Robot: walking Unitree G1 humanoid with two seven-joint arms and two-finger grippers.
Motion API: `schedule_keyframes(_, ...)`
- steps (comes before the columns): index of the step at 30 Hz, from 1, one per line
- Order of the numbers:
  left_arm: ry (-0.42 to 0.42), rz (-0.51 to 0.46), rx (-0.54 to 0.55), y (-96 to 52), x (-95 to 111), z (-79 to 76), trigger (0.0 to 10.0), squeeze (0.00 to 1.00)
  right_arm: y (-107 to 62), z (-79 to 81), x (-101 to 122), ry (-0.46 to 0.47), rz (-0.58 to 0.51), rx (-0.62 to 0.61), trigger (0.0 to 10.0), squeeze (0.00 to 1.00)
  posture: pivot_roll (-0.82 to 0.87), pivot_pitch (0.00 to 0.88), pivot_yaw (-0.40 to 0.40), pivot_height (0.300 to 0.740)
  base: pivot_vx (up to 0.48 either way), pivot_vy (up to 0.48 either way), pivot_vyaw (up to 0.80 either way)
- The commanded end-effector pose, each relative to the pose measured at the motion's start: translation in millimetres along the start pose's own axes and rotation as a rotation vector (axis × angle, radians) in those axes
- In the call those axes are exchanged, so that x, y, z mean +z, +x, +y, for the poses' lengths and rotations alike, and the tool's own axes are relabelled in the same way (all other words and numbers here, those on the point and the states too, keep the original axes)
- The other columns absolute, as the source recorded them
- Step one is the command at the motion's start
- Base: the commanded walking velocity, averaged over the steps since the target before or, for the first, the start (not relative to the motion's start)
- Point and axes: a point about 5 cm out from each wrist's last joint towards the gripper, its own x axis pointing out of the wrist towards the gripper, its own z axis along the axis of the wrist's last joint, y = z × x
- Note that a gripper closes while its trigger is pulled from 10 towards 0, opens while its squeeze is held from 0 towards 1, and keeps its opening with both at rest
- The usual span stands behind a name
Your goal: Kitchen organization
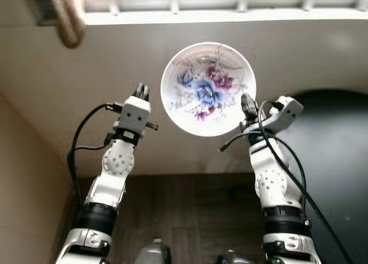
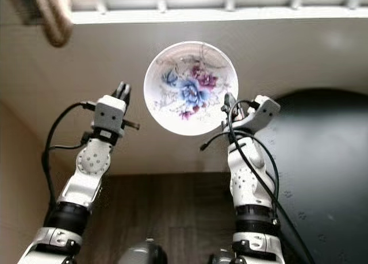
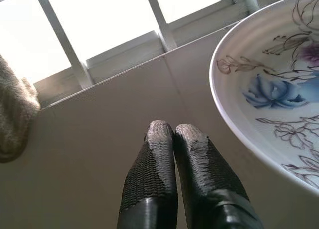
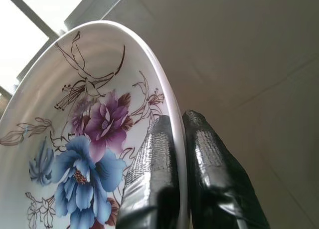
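Note:
A white plate (image 1: 208, 88) painted with blue and purple flowers is held up in front of the pale wall, its face toward me. My right gripper (image 1: 248, 106) is shut on the plate's right rim; in the right wrist view the rim (image 4: 175, 119) runs between the two black fingers (image 4: 152, 164). To the plate's left, my left gripper (image 1: 141, 92) is raised with its fingers (image 3: 159, 154) pressed together on nothing, a short gap from the plate's edge (image 3: 234, 124).
The beige wall rises to a bright window sill (image 1: 230, 14). A brown cloth (image 1: 63, 16) hangs at the far left. A dark rounded surface (image 1: 333, 155) lies on the right. Wooden floor (image 1: 190, 212) lies below, between my arms.

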Motion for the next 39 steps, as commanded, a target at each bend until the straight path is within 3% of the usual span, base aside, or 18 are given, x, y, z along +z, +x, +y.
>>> schedule_keyframes(1, 0.001, -0.007, -0.02, 1.4, 1.5, -5.0, 10.0, 0.0, 1.0, 5.1, 6.3, -0.019, -0.033, 0.028, 0.0, 0.0, 0.15, 0.0, -0.018, 0.74, 0.0, 0.0, 0.8)
schedule_keyframes(39, 0.013, 0.005, -0.013, 1.6, -0.2, -3.3, 10.0, 0.0, 0.2, 9.1, 4.0, -0.041, -0.022, 0.056, 0.0, 0.0, 0.16, 0.0, -0.019, 0.74, 0.0, 0.0, 0.8)
